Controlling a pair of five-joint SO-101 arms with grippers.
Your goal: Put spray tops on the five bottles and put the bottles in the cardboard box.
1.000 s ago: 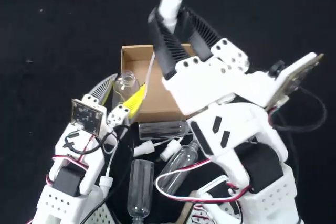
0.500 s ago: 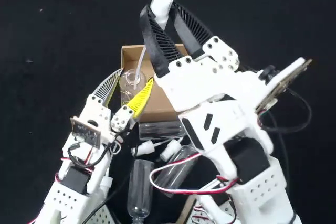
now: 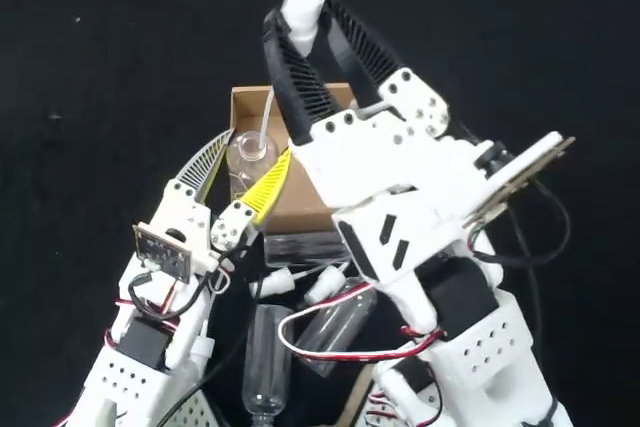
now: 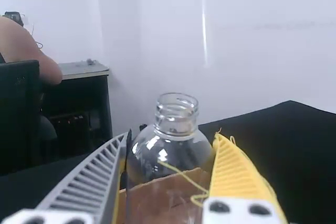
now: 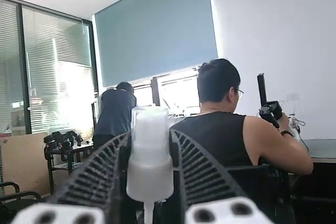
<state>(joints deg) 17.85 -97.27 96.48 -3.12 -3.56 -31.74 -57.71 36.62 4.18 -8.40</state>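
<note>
Black tabletop (image 3: pixel 100 67) | left gripper (image 3: pixel 256 149) is clamped on uncapped bottle (image 4: pixel 176 114) | right gripper (image 3: pixel 303 12) is clamped on spray top (image 5: pixel 149 150), not yet seated | no bottle is judged capped or placed in box (image 3: pixel 250 102)

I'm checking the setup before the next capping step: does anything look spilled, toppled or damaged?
Nothing spilled or broken. Clear plastic bottles lie on their sides between the arm bases, beside loose white spray tops; the clear bottle in the left gripper stands upright.
</note>
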